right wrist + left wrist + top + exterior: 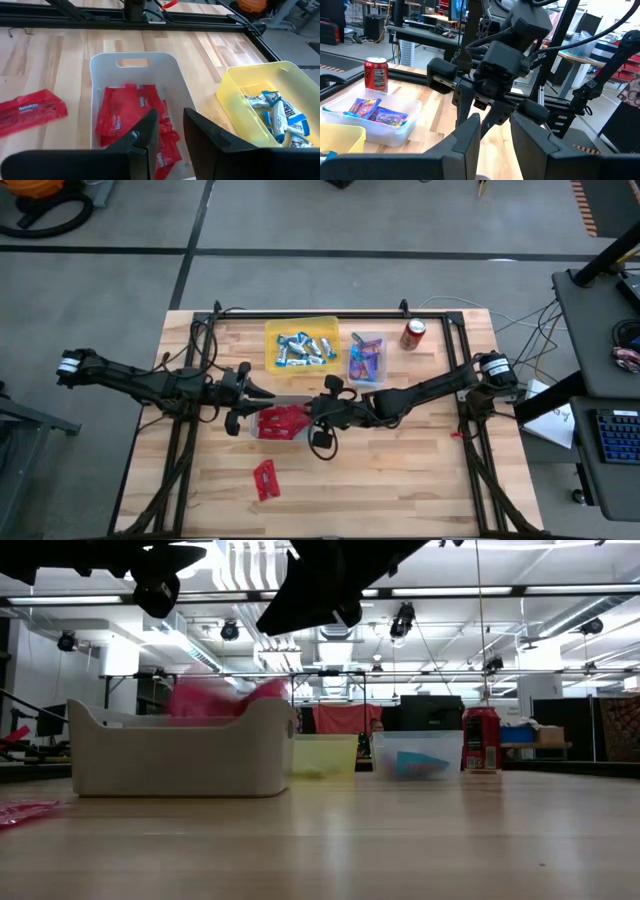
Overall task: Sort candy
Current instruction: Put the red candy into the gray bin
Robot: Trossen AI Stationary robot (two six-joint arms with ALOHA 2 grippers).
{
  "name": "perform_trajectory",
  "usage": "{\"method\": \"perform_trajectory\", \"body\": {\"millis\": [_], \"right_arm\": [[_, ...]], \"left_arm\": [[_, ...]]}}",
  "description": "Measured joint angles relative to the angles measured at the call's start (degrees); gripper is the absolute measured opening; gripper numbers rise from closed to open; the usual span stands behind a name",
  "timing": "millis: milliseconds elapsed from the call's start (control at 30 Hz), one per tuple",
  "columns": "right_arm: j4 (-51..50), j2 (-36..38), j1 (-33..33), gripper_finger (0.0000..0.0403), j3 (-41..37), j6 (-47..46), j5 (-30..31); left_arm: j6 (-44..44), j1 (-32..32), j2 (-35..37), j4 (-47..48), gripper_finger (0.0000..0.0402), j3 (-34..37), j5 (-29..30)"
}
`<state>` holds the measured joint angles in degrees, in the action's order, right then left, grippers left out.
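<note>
Table: pale wooden planks, butcher-block grain, with a black frame along its edges.

My two arms reach in nearly level from either side and meet over the middle. My right gripper hangs above the white bin, its fingers parted, nothing between them. My left gripper sits just beside that bin's far-left corner, facing the right wrist; its fingers are likewise spread and bare.

White bin: smooth plastic, rounded corners, slot handle in one end wall. It holds a heap of glossy red packets, flat and crinkled.

Yellow bin: translucent plastic, near the table's far edge, holding the blue-and-silver bars.

Clear bin: smaller, just beside the yellow one, holding purple-blue packets.

Soda can: red metal cylinder, upright, beside the clear bin.

One stray red packet lies flat on bare wood, toward the near edge, apart from the white bin.
</note>
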<state>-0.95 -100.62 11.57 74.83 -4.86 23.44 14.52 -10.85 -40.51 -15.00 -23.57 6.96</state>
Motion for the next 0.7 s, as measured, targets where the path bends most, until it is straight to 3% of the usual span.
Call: {"method": "perform_trajectory", "body": {"millis": [533, 700], "right_arm": [[-1.16, 0.52, 0.86, 0.0082, -0.09, 0.43, -1.36], [-7.16, 3.13, 2.42, 0.0082, -0.09, 0.41, -1.42]], "left_arm": [[2.72, -0.84, -0.91, 0.04, 0.0093, -0.02, -0.02], [4.19, -4.09, -4.7, 0.22, 0.0093, -0.41, -0.02]]}}
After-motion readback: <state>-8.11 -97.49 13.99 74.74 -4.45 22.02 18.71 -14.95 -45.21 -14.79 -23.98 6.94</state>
